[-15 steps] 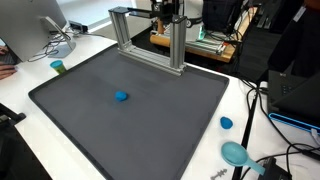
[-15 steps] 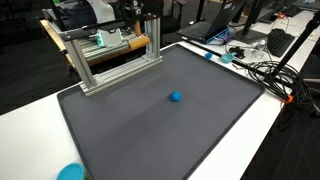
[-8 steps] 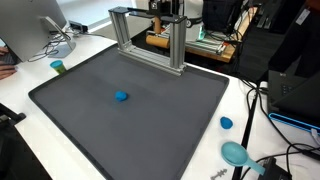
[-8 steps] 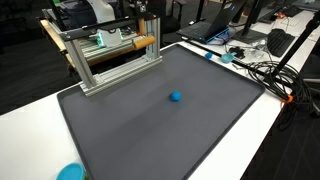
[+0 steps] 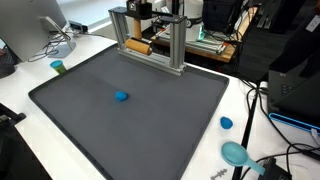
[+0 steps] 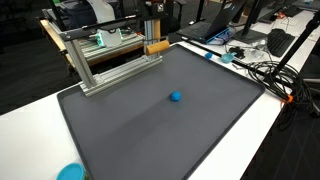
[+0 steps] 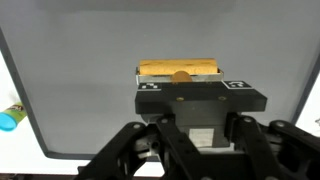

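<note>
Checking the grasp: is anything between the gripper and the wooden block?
Yes, a black mount is. The gripper is shut on the mount that carries the block, holding it over the mat, close by the metal frame.

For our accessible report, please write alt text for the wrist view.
The gripper is shut on a black mount with a tan cylinder attached, held crosswise above a dark grey mat. A small blue-tipped object lies beside the mat's left edge.
</note>
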Robot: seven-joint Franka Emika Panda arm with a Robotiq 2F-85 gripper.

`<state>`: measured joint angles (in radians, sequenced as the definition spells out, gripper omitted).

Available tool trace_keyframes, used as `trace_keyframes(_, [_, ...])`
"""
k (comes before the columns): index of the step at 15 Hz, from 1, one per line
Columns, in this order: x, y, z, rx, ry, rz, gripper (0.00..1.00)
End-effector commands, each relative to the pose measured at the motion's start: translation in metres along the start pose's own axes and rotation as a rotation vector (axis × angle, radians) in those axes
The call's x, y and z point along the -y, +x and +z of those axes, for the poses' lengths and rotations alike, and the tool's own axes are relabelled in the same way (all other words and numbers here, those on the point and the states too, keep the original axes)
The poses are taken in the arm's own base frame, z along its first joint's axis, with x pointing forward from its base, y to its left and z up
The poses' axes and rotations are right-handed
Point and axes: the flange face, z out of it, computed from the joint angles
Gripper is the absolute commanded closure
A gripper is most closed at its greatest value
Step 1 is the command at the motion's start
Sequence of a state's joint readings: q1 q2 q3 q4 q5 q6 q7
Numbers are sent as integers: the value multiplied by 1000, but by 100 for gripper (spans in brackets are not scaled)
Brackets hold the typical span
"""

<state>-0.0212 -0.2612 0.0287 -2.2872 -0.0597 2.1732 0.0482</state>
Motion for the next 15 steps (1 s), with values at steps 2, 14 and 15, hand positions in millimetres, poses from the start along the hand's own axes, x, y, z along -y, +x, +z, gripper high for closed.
trace_keyframes(2, [-10,26,3,14,5,36,53])
trace_keyframes(14, [-13,70,30,-74,-80,29,78])
trace_keyframes(15, [-10,77,33,-73,-73,31,78])
